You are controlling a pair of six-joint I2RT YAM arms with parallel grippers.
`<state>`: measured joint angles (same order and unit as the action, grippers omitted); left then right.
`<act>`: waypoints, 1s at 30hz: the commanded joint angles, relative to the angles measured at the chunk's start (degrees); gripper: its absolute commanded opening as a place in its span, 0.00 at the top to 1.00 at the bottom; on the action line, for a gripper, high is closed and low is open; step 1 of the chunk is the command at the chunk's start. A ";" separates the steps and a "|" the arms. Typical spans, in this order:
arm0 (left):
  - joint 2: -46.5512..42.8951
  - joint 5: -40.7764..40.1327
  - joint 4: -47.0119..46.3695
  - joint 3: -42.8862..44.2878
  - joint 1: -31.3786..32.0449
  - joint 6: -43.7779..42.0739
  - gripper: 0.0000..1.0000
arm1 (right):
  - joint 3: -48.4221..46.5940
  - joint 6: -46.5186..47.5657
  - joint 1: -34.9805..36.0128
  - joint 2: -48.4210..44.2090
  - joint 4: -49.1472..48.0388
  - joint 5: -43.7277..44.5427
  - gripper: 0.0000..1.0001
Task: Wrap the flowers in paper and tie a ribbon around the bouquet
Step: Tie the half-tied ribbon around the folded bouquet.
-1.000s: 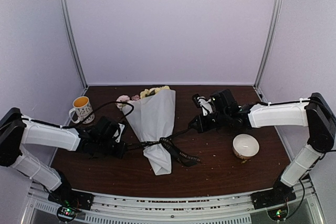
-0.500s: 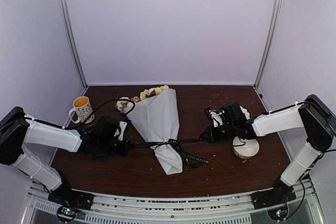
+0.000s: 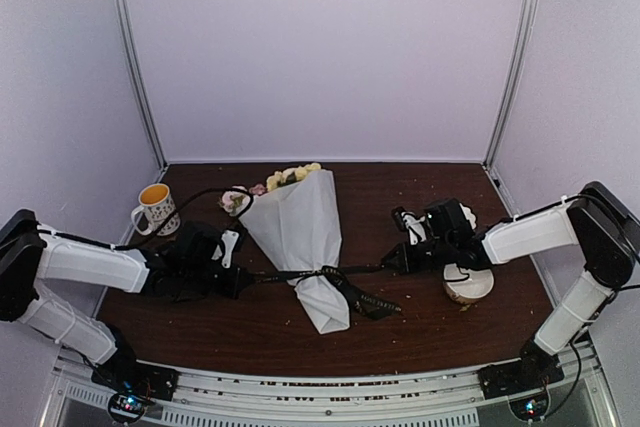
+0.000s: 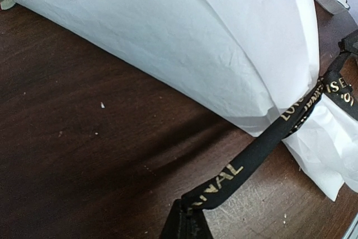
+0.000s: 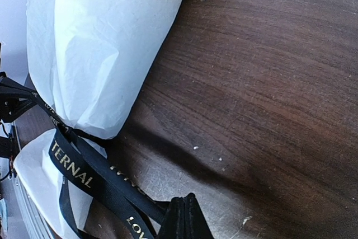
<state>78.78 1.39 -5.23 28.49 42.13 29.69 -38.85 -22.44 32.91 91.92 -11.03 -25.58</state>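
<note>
Wrapping looks done to me: one bouquet [image 3: 300,222] lies mid-table with its narrow end nearest the arms. The one black ribbon [image 3: 303,274] goes round its neck, pulled taut between the left gripper [image 3: 240,281] and right gripper [image 3: 393,264], each pinched tight on a strand. I'd guess only cinching the knot is left. Also one bowl [image 3: 470,287] by the right arm, and further back the flowers [image 3: 290,175] poking out, plus one mug [image 3: 155,208].
</note>
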 commanded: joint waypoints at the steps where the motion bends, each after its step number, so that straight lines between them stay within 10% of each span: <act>1: -3.91 -5.66 9.04 -1.60 -2.58 -2.90 1.00 | -0.42 0.76 1.57 -1.59 4.32 4.19 1.00; 23: -7.52 -12.20 12.89 -3.38 -3.02 0.42 1.00 | -0.47 -2.65 10.92 -9.05 8.63 1.01 0.97; 27: -11.31 -11.23 13.59 -3.72 -3.01 -0.30 0.49 | -2.34 -1.16 8.56 -12.58 10.72 4.27 0.66; 30: -17.21 -10.75 13.56 -4.63 -2.92 -0.78 0.29 | -3.19 -0.08 5.51 -16.56 12.19 6.79 0.46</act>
<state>67.96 -8.23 7.49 24.99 39.55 29.74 -39.33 -24.27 41.65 80.79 -1.56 -23.97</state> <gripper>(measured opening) 0.618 0.460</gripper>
